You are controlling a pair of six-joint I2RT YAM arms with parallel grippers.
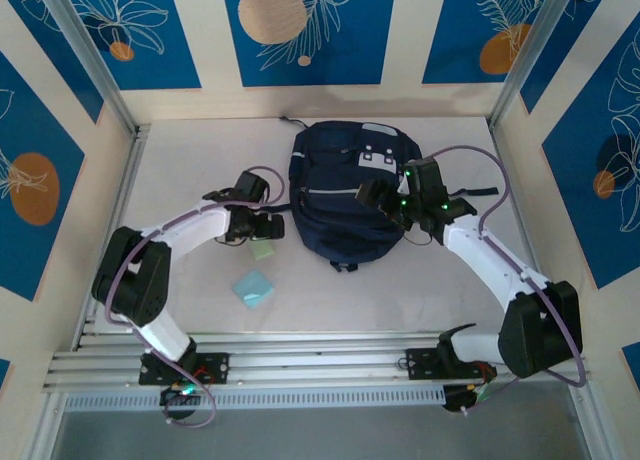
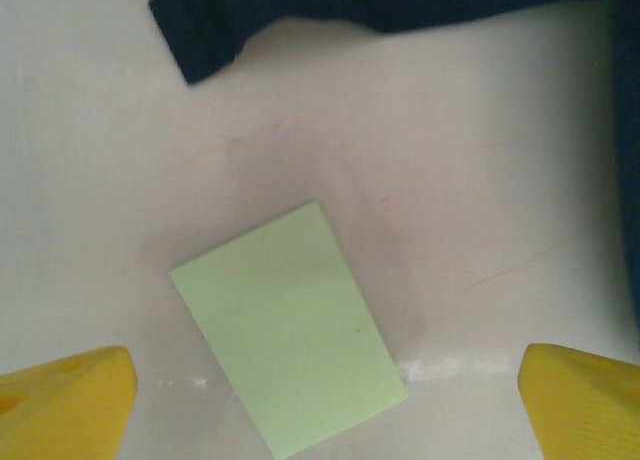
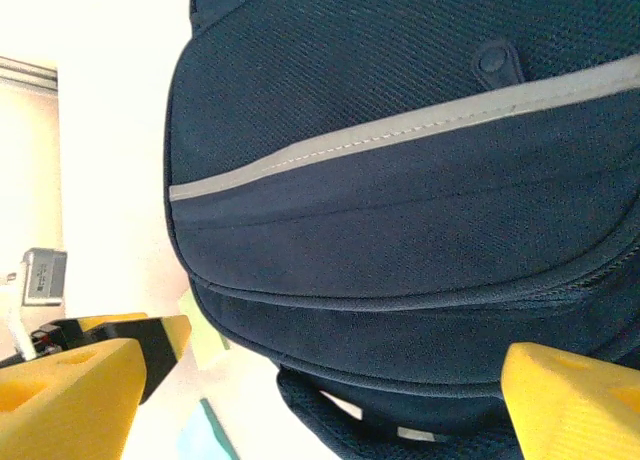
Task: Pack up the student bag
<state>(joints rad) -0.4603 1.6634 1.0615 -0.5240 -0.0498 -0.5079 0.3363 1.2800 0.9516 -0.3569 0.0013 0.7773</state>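
The student bag (image 1: 345, 195), a dark navy backpack with pale grey stripes, lies flat in the middle of the table. My left gripper (image 1: 262, 226) hovers at its left side, open, over a pale green note pad (image 1: 263, 248). In the left wrist view the green pad (image 2: 290, 325) lies flat on the table between the wide-apart yellow fingertips (image 2: 65, 405), untouched. My right gripper (image 1: 385, 200) is above the bag's right half, open. Its yellow fingertips (image 3: 70, 395) straddle the bag's lower front (image 3: 400, 180) with nothing held.
A light teal pad (image 1: 253, 288) lies on the table in front of the green one. A black strap (image 2: 230, 25) of the bag trails to the left. Patterned walls and metal rails enclose the table on three sides.
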